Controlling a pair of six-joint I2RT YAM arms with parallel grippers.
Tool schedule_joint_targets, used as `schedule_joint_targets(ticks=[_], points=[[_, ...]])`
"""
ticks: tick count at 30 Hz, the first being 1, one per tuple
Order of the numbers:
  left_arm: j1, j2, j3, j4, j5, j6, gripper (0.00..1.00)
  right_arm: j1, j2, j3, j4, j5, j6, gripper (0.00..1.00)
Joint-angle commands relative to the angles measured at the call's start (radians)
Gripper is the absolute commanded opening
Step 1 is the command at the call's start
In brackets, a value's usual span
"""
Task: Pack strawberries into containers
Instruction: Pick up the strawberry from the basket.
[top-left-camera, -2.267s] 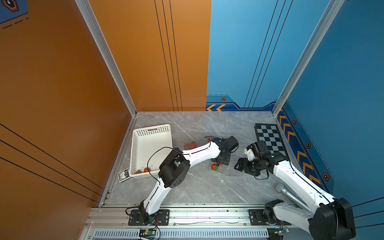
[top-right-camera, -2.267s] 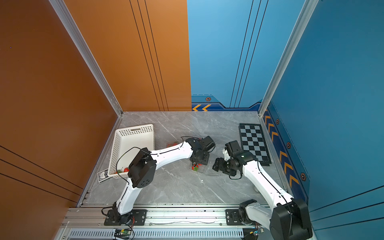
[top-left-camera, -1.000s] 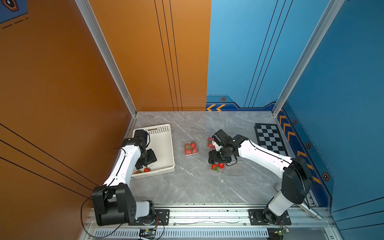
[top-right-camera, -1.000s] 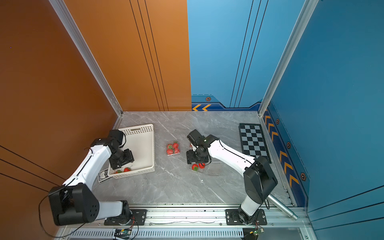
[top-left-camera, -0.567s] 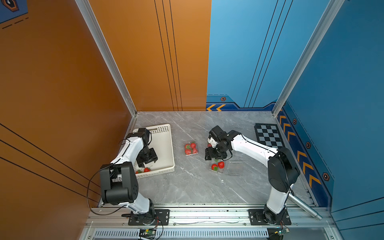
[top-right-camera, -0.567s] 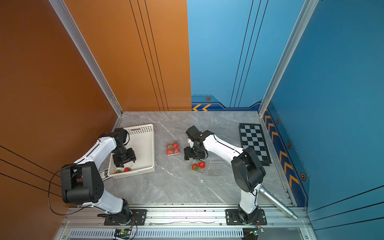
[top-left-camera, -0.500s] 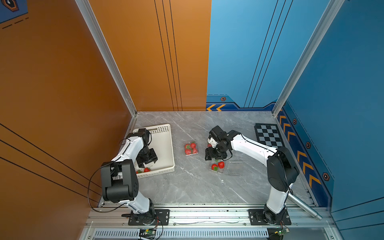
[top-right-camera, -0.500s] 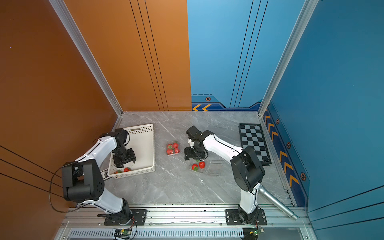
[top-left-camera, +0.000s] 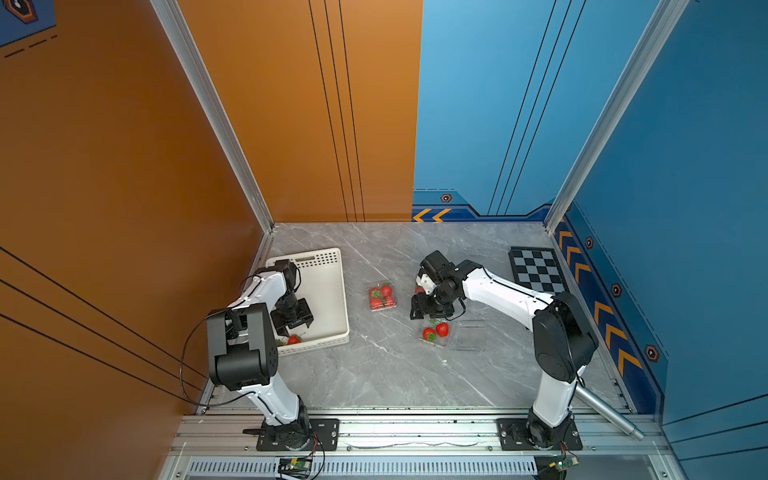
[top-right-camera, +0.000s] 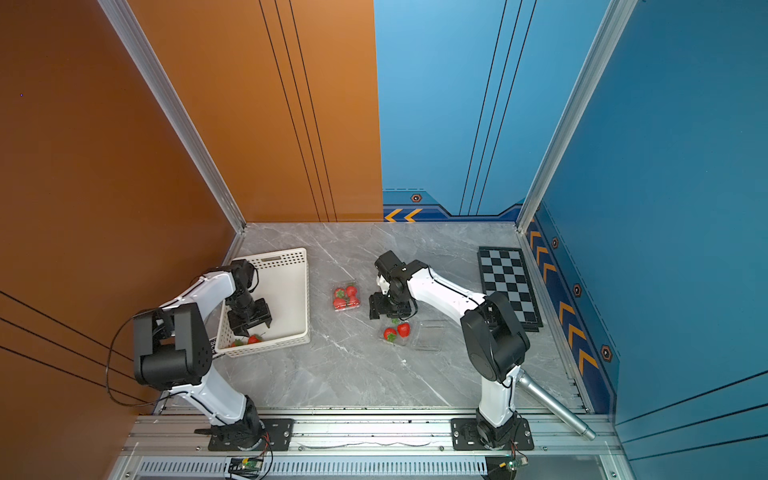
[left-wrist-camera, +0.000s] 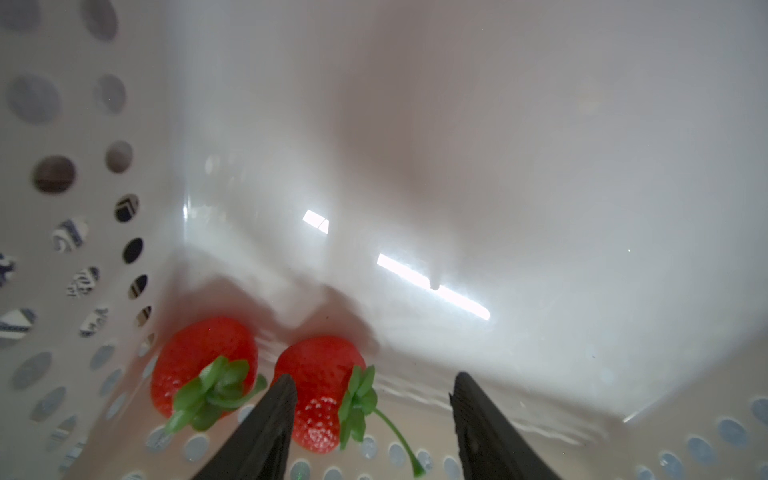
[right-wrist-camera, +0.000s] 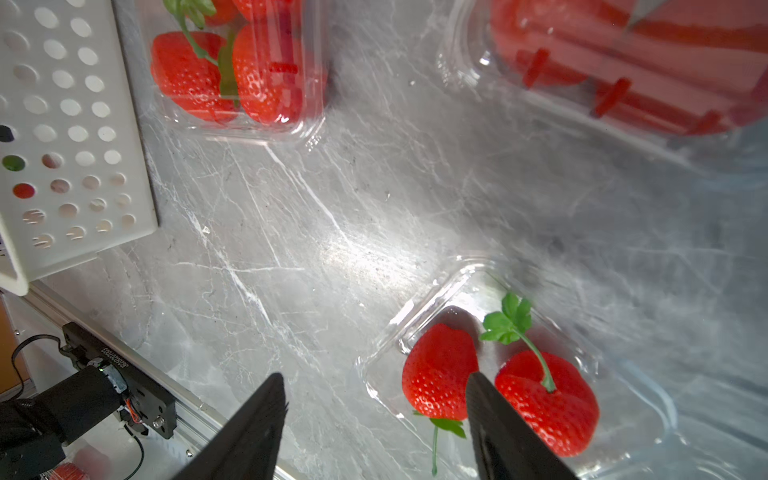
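My left gripper (top-left-camera: 293, 322) (top-right-camera: 249, 322) hangs open inside the white basket (top-left-camera: 328, 266), near its front end. Two red strawberries (left-wrist-camera: 203, 365) lie there; one strawberry (left-wrist-camera: 320, 390) sits against a left finger (left-wrist-camera: 270, 424), between the jaws but not gripped. My right gripper (top-left-camera: 428, 309) (right-wrist-camera: 375, 376) is open and empty, just above the table beside an open container (top-left-camera: 436, 332) (right-wrist-camera: 498, 374) holding two strawberries (right-wrist-camera: 440, 370). A closed container (top-left-camera: 382, 297) (right-wrist-camera: 237, 70) holds several berries. A third container (right-wrist-camera: 623, 62) with berries shows blurred in the right wrist view.
The open container's clear lid (top-left-camera: 469, 336) lies flat to its right. A checkerboard (top-left-camera: 538, 270) lies at the far right, and a metal cylinder (top-left-camera: 606, 415) leans near the right arm's base. Walls close three sides.
Since the earliest frames my left arm has swung from the table's middle into the basket and my right gripper has moved left to the open container. Over the last half second little has moved.
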Motion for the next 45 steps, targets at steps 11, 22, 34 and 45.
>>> schedule_joint_targets(ticks=[11,22,34,45], points=[[0.004,0.047,-0.064,-0.018,0.006,-0.017,0.63,-0.031,-0.098,-0.102,0.035,-0.006,0.013,0.71],[-0.052,0.089,-0.073,-0.029,0.020,-0.029,0.60,-0.062,-0.151,-0.142,0.044,-0.004,0.021,0.71],[-0.086,0.105,-0.055,-0.025,0.029,-0.031,0.40,-0.071,-0.184,-0.160,0.051,-0.007,0.034,0.71],[-0.123,0.083,-0.035,-0.026,0.045,-0.034,0.21,-0.071,-0.210,-0.173,0.051,-0.001,0.043,0.71]])
